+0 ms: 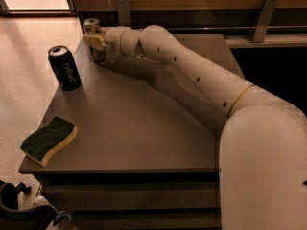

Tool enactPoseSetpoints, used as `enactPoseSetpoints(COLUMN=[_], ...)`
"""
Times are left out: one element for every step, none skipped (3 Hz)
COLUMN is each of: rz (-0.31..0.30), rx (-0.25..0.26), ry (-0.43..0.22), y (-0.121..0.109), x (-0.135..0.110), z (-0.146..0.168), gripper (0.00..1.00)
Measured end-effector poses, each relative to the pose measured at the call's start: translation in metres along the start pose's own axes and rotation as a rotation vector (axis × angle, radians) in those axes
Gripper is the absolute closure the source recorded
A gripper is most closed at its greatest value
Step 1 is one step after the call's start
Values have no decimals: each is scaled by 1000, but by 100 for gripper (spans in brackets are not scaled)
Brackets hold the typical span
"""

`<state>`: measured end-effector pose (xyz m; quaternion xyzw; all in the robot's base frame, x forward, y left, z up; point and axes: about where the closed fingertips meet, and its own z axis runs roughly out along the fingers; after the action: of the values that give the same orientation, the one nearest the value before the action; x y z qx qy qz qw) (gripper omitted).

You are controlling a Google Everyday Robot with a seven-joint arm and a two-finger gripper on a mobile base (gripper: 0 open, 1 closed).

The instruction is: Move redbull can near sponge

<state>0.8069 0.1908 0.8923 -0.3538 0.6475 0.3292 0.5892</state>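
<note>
The redbull can (90, 25), slim and silver-grey with a shiny top, stands upright at the far left corner of the grey table (144, 128). My gripper (96, 43) is at the can, its yellowish tip across the can's middle, so only the can's top and a bit of its base show. The white arm reaches in from the lower right across the table. The sponge (49, 140), dark green on top over yellow foam, lies flat at the table's near left corner, far from the can.
A dark blue Pepsi can (64, 67) stands upright near the table's left edge, between the redbull can and the sponge. A wooden wall with metal brackets (261, 18) runs behind the table. Light floor lies to the left.
</note>
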Motion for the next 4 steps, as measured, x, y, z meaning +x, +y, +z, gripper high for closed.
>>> enactPoseSetpoints(rz=[1,1,8,0], rx=[-5,-8,-24,-15], ry=[0,0,9,7], y=[3,4,8,19], x=[0,1,-2,-27], z=[3,4,-3,-46], gripper=[92,100,100,100])
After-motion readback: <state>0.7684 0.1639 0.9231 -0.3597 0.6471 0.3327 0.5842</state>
